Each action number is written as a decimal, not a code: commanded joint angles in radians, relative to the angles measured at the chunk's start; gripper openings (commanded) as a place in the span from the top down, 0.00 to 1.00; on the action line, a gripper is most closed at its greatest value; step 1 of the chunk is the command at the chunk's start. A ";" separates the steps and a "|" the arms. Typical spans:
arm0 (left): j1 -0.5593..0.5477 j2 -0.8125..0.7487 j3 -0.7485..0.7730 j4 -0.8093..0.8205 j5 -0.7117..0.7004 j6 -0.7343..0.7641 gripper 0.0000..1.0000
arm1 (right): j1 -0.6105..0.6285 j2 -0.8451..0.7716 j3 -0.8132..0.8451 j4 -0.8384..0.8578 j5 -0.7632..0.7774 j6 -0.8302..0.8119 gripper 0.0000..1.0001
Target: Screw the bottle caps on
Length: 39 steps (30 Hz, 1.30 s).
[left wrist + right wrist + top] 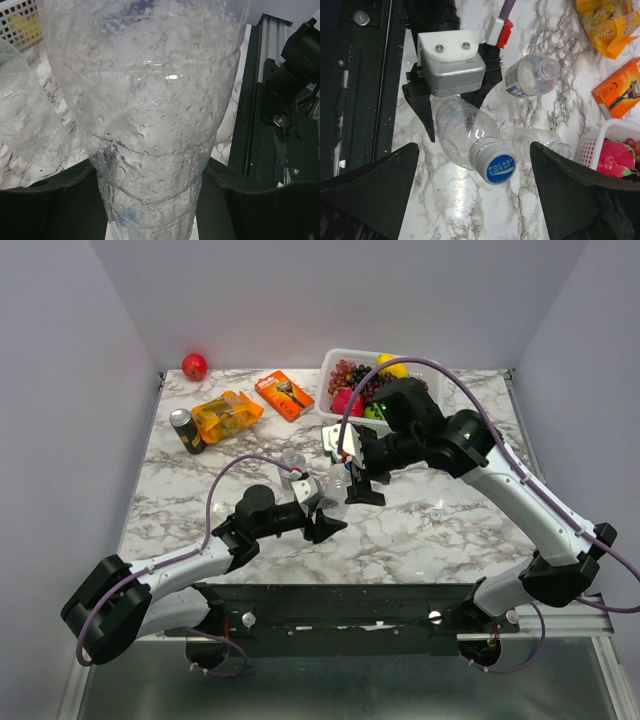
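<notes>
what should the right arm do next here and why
Probably lower the open right gripper around the blue round plastic cap and close. The cap sits on the clear plastic bottle clamped by the left gripper, between the spread fingers, ungripped.

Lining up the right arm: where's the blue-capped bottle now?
Mid-table in the top view, the blue-capped bottle is held by the left gripper, directly under the open right gripper; an uncapped bottle sits close by.

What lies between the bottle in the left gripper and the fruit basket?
A second clear bottle, beside the capped bottle, in the right wrist view.
</notes>
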 commanded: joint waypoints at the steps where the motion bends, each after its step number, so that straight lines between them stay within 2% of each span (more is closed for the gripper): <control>1: -0.002 0.001 0.031 0.018 0.012 0.006 1.00 | 0.011 -0.020 -0.072 -0.052 -0.043 -0.046 0.00; 11: 0.071 -0.004 0.023 0.050 -0.034 -0.103 1.00 | 0.011 -0.066 -0.186 -0.073 0.012 -0.017 0.00; 21: 0.136 -0.016 0.034 0.060 -0.034 -0.116 1.00 | 0.009 -0.103 -0.330 -0.149 0.095 0.065 0.01; 24: 0.137 -0.015 0.037 0.044 -0.017 -0.109 1.00 | 0.002 -0.120 -0.304 -0.193 0.107 0.081 0.01; 27: 0.134 -0.016 0.038 0.002 0.023 -0.076 1.00 | -0.053 -0.143 -0.183 -0.104 0.093 0.139 0.00; 29: 0.133 -0.018 0.040 -0.024 0.041 -0.041 1.00 | -0.064 -0.118 -0.054 -0.075 0.098 0.147 0.00; 32: 0.116 -0.015 0.046 -0.061 0.061 0.010 1.00 | -0.066 -0.068 0.053 -0.057 0.066 0.145 0.01; 36: 0.088 -0.008 0.069 -0.122 0.098 0.087 1.00 | -0.066 -0.057 0.036 -0.031 -0.009 0.098 0.01; 39: 0.065 -0.009 0.087 -0.163 0.121 0.127 1.00 | -0.060 -0.067 -0.026 -0.006 -0.060 -0.006 0.00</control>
